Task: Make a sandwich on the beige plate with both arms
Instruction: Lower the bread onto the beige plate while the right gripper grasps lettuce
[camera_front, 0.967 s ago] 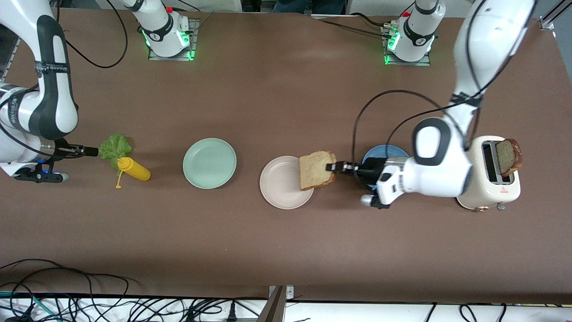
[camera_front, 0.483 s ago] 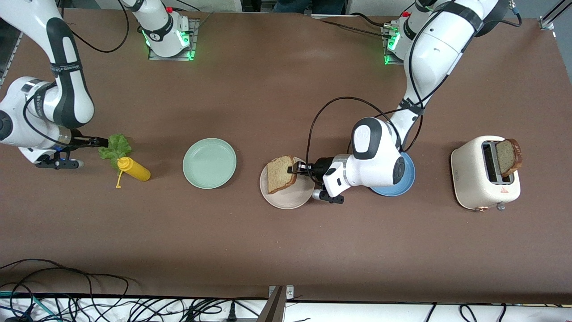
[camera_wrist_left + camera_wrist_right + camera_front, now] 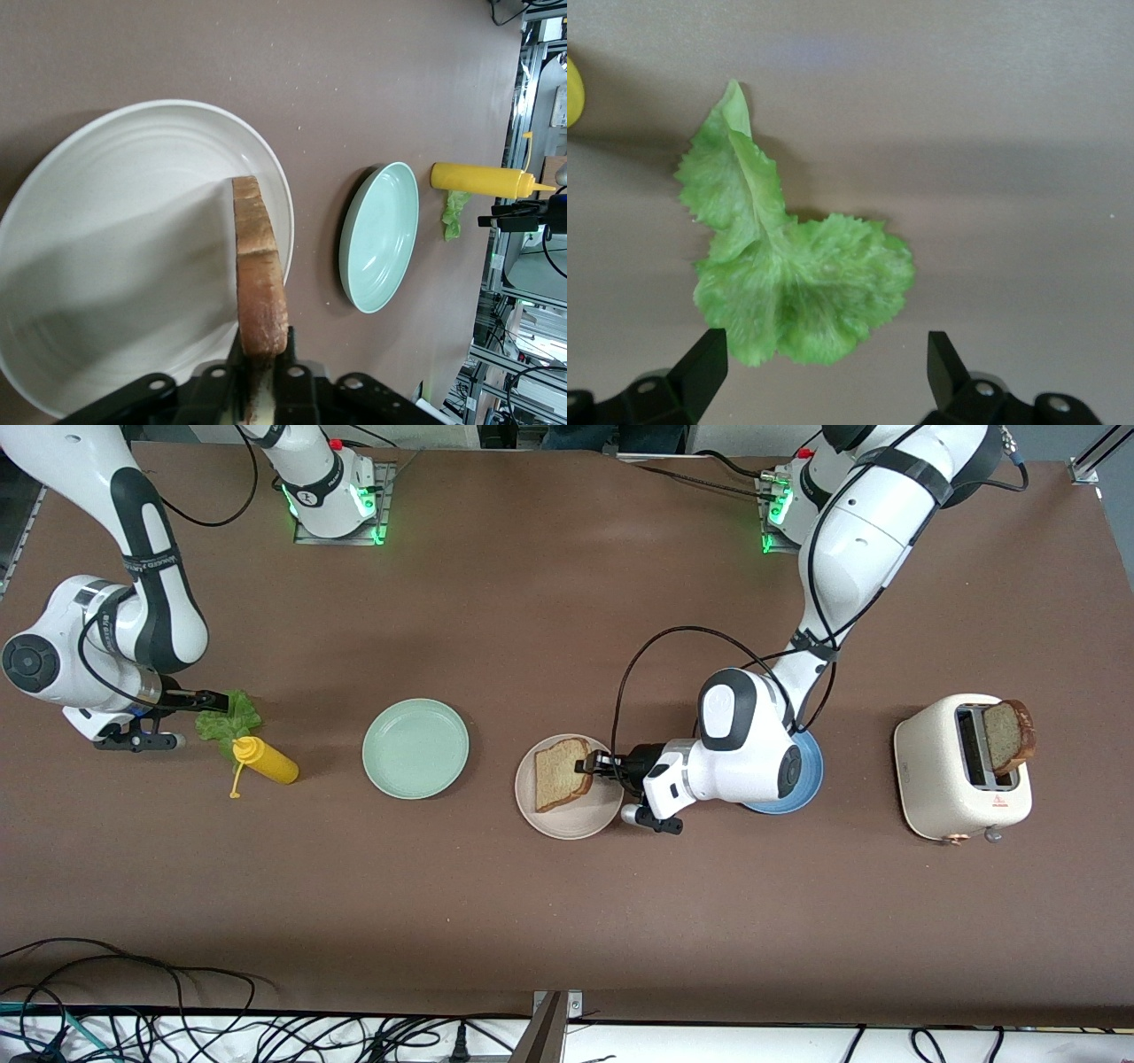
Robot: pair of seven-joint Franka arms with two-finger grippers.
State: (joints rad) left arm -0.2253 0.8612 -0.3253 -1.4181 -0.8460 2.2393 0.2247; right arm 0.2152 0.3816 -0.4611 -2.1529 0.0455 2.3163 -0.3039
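Right gripper (image 3: 215, 701) spread wide over one ruffled green lettuce leaf (image 3: 788, 283). Three plates: mint-green plate (image 3: 415, 747), beige plate (image 3: 570, 816), blue plate (image 3: 802, 791). Two tan speckled slices: bread slice (image 3: 559, 772) on beige plate, pinched by left gripper (image 3: 595, 764); second slice (image 3: 1008, 736) in toaster (image 3: 939, 779).

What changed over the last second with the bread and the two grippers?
The left gripper carried the bread slice from over the beige plate's edge down onto it, still gripping it. The right gripper, open, moved in over the lettuce. Toaster, its slice, mustard bottle and other plates stayed put.
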